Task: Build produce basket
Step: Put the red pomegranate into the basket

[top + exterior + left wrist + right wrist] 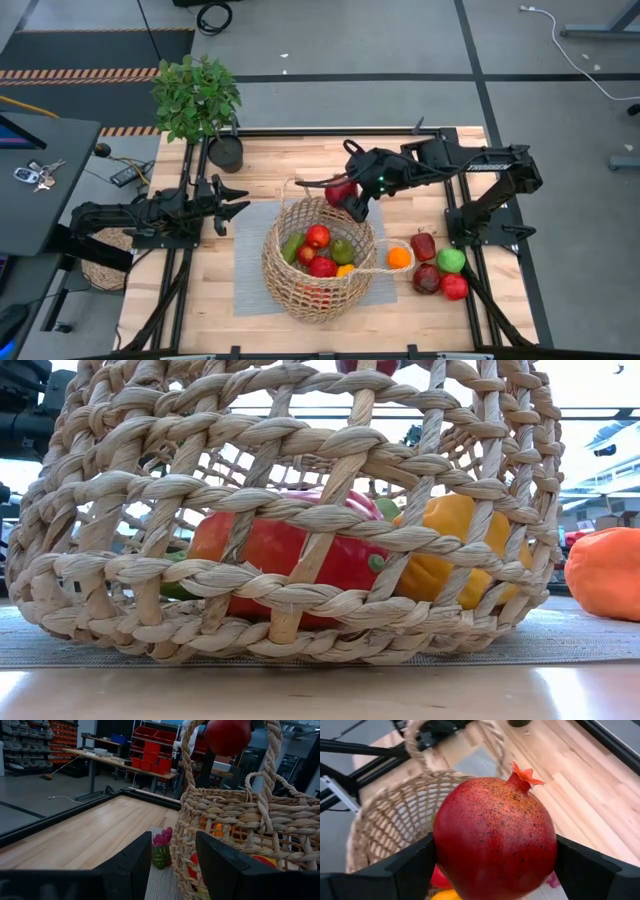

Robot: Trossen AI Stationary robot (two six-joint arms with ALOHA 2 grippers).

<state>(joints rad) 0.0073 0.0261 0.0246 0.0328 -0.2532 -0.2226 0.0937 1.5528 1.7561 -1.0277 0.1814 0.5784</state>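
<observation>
— right hand (pixel 348 194): what is held in it, and where?

— a pomegranate (pixel 495 837) is pinched between its two fingers, spread wide around the fruit's sides, crown tip kept up. it is held above the far rim of the basket (pixel 290 290), seemingly so that it can be lowered or dropped straight in.

— and what is already in the basket?

— several pieces of produce are seen through the open weave: a red apple (pixel 318 236), green pieces, and at table height a red pepper (pixel 290 555) beside a yellow pepper (pixel 450 550). the basket is set on a grey mat (pixel 250 270), roughly at the middle of the wooden surface (pixel 170 300).

— what is left outside?

— an orange (pixel 399 257) lies just beside the basket, and a cluster of red and green fruit (pixel 442 272) is gathered near the right arm's base, presumably kept within its reach. so the task is judged partly done.

— the left hand (pixel 240 200)?

— it is partly open, nothing held, parked well to the basket's left and pointed toward it.

— and around?

— a potted plant (pixel 197 97) is placed at the far left corner. beyond the surface, a grey floor, work tables and shelves of red bins (pixel 152 752) are seen.
</observation>
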